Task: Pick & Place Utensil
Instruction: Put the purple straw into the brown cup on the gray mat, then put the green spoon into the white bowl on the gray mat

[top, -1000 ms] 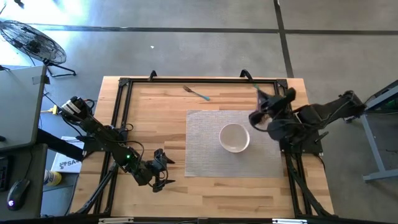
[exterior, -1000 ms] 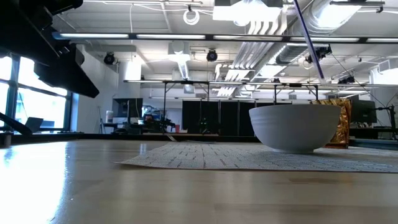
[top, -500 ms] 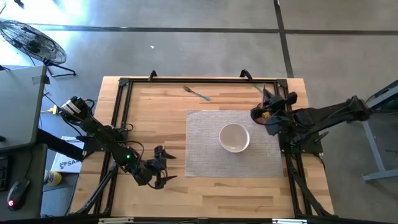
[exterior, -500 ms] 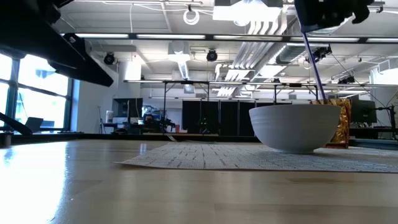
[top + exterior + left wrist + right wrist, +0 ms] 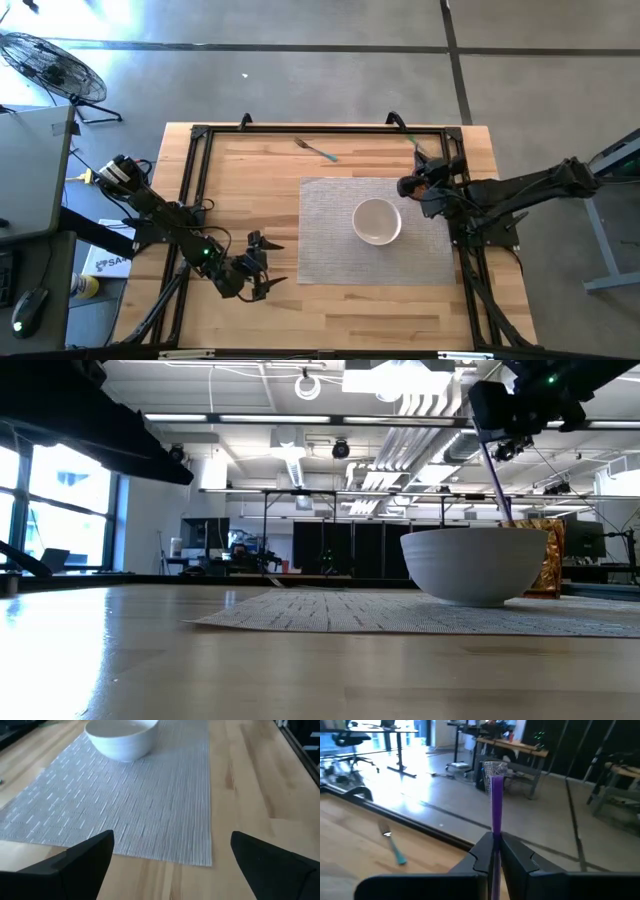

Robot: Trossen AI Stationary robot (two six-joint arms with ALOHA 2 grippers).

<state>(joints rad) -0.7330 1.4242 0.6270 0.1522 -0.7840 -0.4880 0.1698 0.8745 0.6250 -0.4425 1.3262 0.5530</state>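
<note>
My right gripper (image 5: 412, 186) hangs above the far right of the grey mat (image 5: 330, 240), just right of the white bowl (image 5: 377, 221), and is shut on a utensil with a purple handle (image 5: 496, 810) and a silvery head (image 5: 493, 769). In the low view the handle (image 5: 498, 485) slants down from the gripper (image 5: 495, 430), and its lower end is hidden behind the bowl (image 5: 472, 565). A teal-handled fork (image 5: 316, 150) lies flat on the wood near the far edge. My left gripper (image 5: 268, 268) waits open over the near left of the table, with nothing between its fingers (image 5: 90, 857). My right gripper pinches the utensil's purple handle (image 5: 495, 832) between its two fingers, which lie across it. The handle reaches out past the fingertips to the silvery head. The utensil is lifted and slants down behind the bowl; whether its lower end touches anything is hidden.
A black frame (image 5: 200, 135) runs along the table's far, left and right edges. Bare wood lies left of the mat and along the near edge (image 5: 330, 310). Beyond the table stand a fan (image 5: 50, 65) and a desk (image 5: 25, 170).
My right gripper has come down toward the bowl with the purple utensil, dropping into the low view from above, and its arm has stretched out flatter. The utensil stays in its fingers. My left gripper has rolled a little on the spot and stays open.
</note>
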